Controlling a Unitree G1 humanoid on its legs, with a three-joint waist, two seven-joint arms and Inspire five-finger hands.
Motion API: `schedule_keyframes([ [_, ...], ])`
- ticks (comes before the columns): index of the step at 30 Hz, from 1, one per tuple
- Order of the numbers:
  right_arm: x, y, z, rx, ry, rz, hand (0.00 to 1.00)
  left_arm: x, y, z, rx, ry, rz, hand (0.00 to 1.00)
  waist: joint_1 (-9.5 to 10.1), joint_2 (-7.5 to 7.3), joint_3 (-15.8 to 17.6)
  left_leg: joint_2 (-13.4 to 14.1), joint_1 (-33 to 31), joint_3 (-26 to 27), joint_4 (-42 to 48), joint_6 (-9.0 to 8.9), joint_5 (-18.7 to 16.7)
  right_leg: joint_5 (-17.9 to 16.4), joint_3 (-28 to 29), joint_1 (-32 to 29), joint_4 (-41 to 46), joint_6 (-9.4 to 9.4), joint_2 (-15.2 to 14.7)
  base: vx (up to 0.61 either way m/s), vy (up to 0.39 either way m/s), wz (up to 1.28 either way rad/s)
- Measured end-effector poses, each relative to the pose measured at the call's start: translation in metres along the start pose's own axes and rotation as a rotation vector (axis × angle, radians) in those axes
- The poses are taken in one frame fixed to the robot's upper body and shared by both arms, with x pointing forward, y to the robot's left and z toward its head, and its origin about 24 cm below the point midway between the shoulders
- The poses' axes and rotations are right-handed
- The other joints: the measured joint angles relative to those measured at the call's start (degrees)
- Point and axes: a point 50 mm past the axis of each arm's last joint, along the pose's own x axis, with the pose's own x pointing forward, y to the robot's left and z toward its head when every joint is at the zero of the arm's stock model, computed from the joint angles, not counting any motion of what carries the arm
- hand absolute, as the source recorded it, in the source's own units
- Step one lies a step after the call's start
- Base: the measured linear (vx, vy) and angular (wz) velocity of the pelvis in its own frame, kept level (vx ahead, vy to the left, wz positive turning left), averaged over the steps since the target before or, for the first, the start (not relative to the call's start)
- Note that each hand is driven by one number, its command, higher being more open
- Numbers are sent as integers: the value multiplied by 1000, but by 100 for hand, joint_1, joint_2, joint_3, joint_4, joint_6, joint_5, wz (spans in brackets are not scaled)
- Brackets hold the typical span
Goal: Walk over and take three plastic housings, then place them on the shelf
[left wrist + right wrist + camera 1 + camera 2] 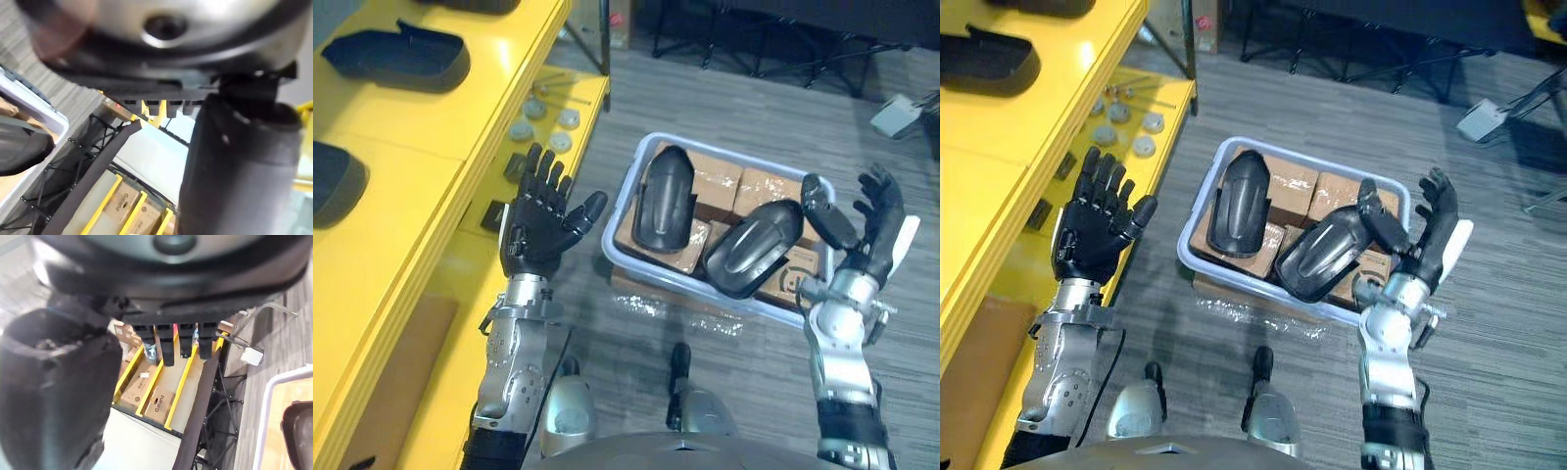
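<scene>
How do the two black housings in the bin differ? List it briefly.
The left housing lies lengthwise, pointing away from the robot; the right housing lies diagonally. The left housing sits by the left wall of the bin; the right housing is near the right hand. Both are dark, glossy, resting on cardboard boxes.

Both arms are silver-grey metal, with rounded casings that narrow to wrists set with small screws and fittings. The left arm (pixel 512 377) ends in a matte black left hand (pixel 538 233) with ridged, segmented fingers. The right arm (pixel 839 357) carries a matching dark right hand (pixel 871 230), with a white cover (pixel 907 243) along one edge. Dark bands wrap both lower forearms.
</scene>
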Motion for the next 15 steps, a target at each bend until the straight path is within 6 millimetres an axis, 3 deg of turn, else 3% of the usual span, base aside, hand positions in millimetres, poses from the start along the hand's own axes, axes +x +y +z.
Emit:
schedule_keyframes([
  [6, -18, -19, -14, -36, 65, -6, 100, 1, 4, 7, 2, -34, 21, 100, -185, 0, -258, 13, 237, 246, -77, -16, -18, -5, 206, 26, -4, 0, 14, 10, 9, -17],
  [7, -42, -26, -31, -12, 183, -48, 100, 2, -5, 8, -28, -51, 5, 100, -310, 106, -827, 0, 539, 321, -343, -34, 31, -12, 234, 216, -111, -5, 27, -3, 4, -7],
  [15, -45, -26, -37, 35, 222, -21, 100, 1, -4, 8, -27, -50, 14, 100, -308, 95, -817, -4, 343, 271, -288, -29, 35, -8, 188, 90, -110, -3, 11, -5, 2, 2],
])
